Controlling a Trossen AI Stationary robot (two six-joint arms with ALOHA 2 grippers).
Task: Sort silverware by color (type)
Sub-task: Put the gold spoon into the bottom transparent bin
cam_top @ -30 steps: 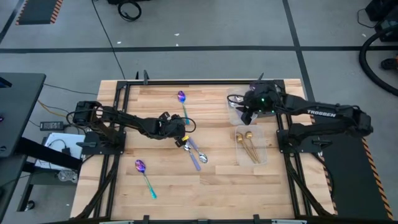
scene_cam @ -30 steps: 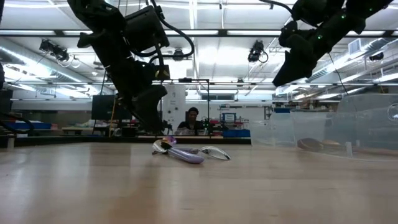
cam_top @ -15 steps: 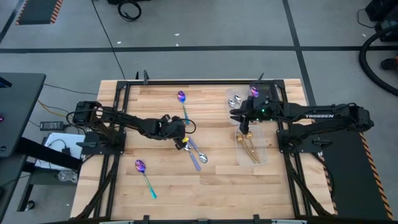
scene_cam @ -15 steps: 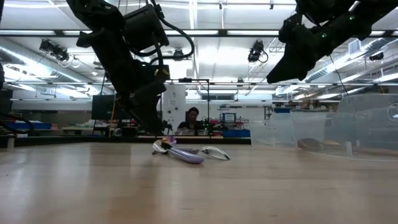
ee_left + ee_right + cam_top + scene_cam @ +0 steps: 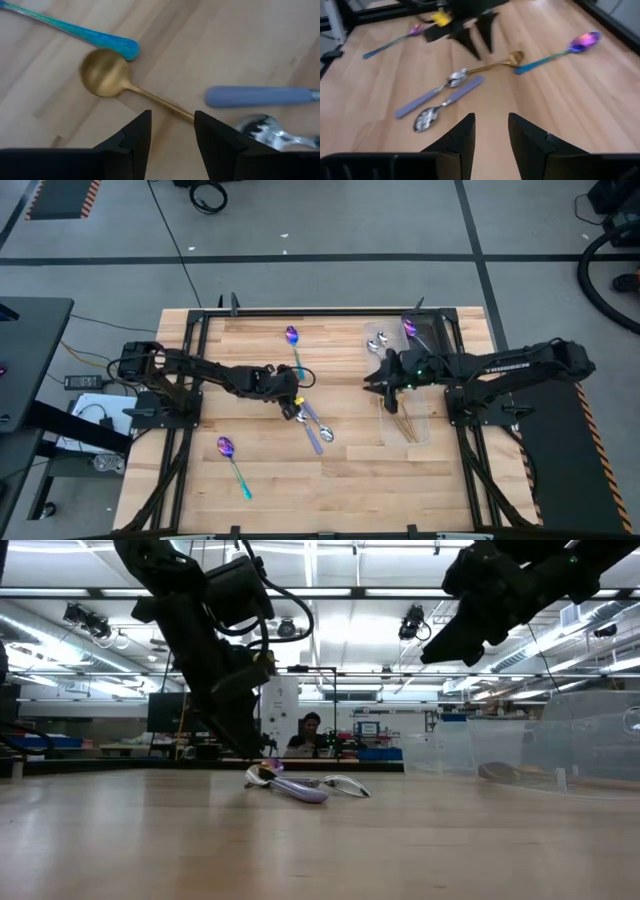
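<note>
i'm hovering the left gripper (image 5: 170,131), fingers apart, straddling the gold spoon (image 5: 107,76) handle — the lavender-handled spoon (image 5: 260,96) beside it risks getting dragged. right gripper (image 5: 490,131), fingers parted and empty, is moving, still well apart.

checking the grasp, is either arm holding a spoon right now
No. The left gripper straddles the gold spoon handle, jaws open; the right gripper is empty.

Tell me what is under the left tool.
Under the open left tool lies the gold spoon, its thin handle running in between the two fingers. The handle's end is covered by the tool. Beside it lie a lilac handle and a silver spoon.
</note>
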